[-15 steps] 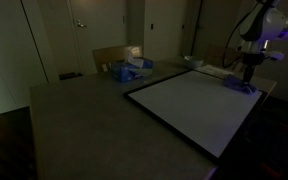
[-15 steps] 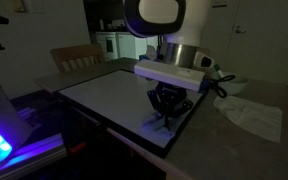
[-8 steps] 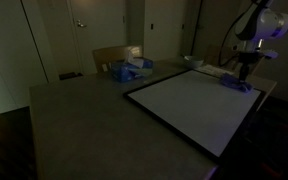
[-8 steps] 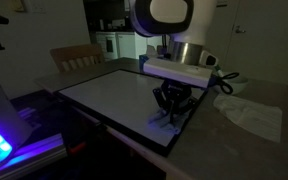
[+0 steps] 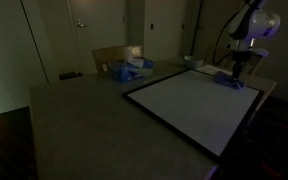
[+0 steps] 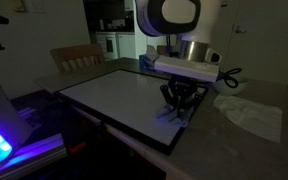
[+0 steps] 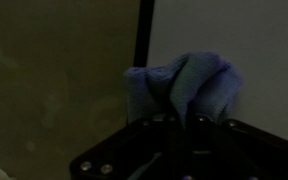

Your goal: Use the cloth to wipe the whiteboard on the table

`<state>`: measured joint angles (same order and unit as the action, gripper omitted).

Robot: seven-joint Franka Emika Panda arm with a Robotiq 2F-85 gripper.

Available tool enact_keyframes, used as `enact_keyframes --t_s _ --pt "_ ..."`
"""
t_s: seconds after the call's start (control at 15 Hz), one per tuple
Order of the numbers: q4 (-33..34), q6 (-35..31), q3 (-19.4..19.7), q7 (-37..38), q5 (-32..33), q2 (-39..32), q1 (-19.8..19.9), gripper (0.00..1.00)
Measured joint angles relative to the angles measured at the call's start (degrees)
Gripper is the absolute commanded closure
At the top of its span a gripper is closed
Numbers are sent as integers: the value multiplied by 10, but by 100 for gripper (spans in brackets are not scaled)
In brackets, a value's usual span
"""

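The whiteboard [image 5: 189,105] [image 6: 119,88] lies flat on the grey-brown table [image 5: 74,115] [image 6: 229,135], white with a thin black frame. My gripper [image 5: 232,78] [image 6: 177,108] points straight down at the board's edge, shut on the blue-purple cloth [image 5: 227,80] [image 6: 174,113] [image 7: 179,85]. The cloth is pressed onto the white surface near the black frame [image 7: 142,40]. In the wrist view the cloth bunches up between the dark fingers, and the fingertips themselves are hidden under it.
A blue-and-white tissue box [image 5: 129,70] sits at the table's far end beside a wooden chair [image 5: 112,55] [image 6: 74,58]. A crumpled white paper [image 6: 249,112] lies on the table beside the board, and a black cable hangs from my arm.
The gripper has slid with the cloth along the whiteboard's edge, away from the near corner and toward the far end of the board. It stays shut on the cloth.
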<state>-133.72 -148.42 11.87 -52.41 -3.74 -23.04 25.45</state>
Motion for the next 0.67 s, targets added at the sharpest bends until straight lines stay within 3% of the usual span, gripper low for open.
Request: enact_keyframes --t_s 0.67 --pt "77 27 -23 0 -2 -41 4 98"
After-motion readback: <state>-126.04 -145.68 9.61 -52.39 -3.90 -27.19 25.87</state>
